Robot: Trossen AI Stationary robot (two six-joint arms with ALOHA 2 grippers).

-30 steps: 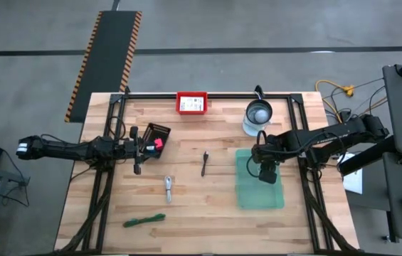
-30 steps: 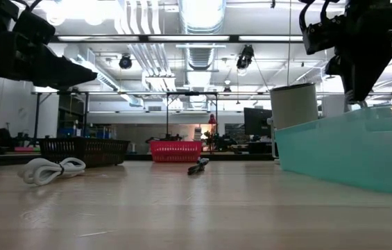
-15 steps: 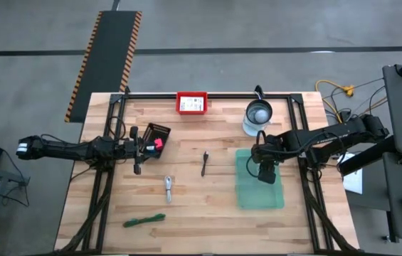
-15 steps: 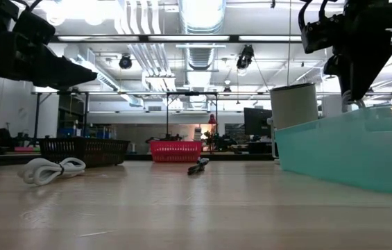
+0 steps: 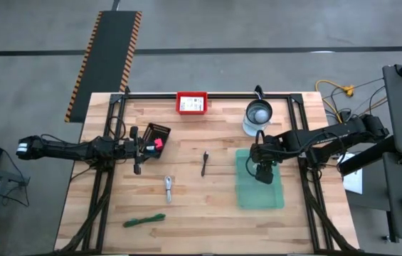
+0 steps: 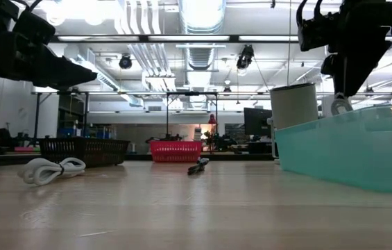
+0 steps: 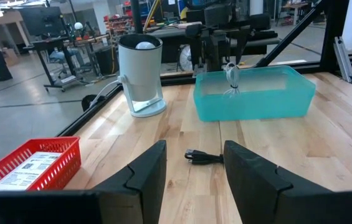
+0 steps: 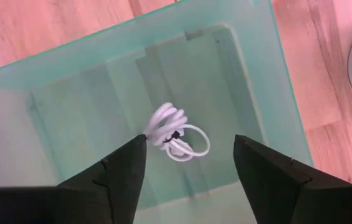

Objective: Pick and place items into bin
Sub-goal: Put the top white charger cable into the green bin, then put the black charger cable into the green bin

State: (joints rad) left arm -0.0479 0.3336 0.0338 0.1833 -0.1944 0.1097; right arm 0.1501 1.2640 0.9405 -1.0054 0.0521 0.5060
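Observation:
My right gripper (image 5: 263,172) points down over the teal bin (image 5: 260,198), open. A white coiled cable (image 8: 174,133) shows between its fingertips, just under them and at the height of the bin's rim (image 6: 338,104). At the table's left, my left gripper (image 5: 138,152) is level and open, with nothing between its fingers (image 7: 194,149). On the table lie a short black cable (image 5: 205,163), a second white coil (image 5: 168,188) and a green tie (image 5: 144,220). My right gripper has its fingers spread, pointing down, one on each side of the white coiled cable. The coil's edge (image 8: 149,135) lies close to one fingertip (image 8: 137,144); I cannot tell whether they touch. The cable is clear of the bin's floor.
A red basket with white cards (image 5: 192,103) stands at the far edge. A white open-topped canister stands just beyond the bin. A black basket with a pink block (image 5: 156,136) sits by my left gripper. Bare wood spreads along the near edge.
My right gripper has opened wider while staying over the bin. The white coiled cable has dropped lower below its fingertips, down to the bin's rim.

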